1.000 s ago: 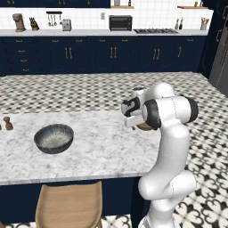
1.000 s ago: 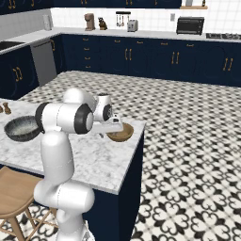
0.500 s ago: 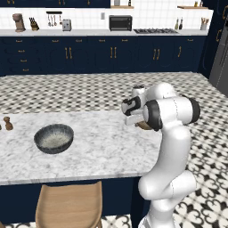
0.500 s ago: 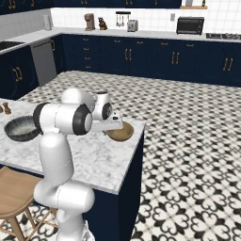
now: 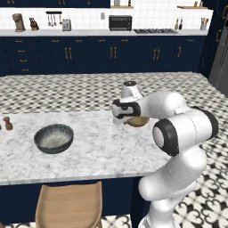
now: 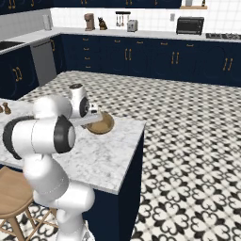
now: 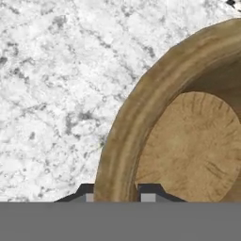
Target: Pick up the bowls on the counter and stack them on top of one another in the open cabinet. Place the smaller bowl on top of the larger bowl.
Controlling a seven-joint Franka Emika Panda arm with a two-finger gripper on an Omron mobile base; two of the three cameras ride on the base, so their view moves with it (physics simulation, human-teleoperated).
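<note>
The smaller bowl (image 7: 188,136), tan-brown and wood-like, is held just above the marbled counter (image 5: 98,151) near its right end. It also appears in the base views as the tan bowl (image 5: 139,121) (image 6: 102,125). My gripper (image 7: 117,194) is shut on the bowl's near rim, one fingertip outside the wall and one inside. The hand reaches down to it from the left side (image 5: 126,116) (image 6: 92,120). The larger bowl (image 5: 54,138), dark grey and speckled, stands apart on the counter's left part. The cabinet is out of view.
A small brown pepper mill (image 5: 7,123) stands at the counter's far left. A wooden stool (image 5: 69,205) is tucked under the near edge. The counter's right edge (image 6: 136,141) drops to patterned floor. Navy wall units (image 5: 111,53) line the back.
The fingers have closed on the tan bowl's rim; a second ago they stood open around it. The arm and the tan bowl have moved; the dark bowl has not.
</note>
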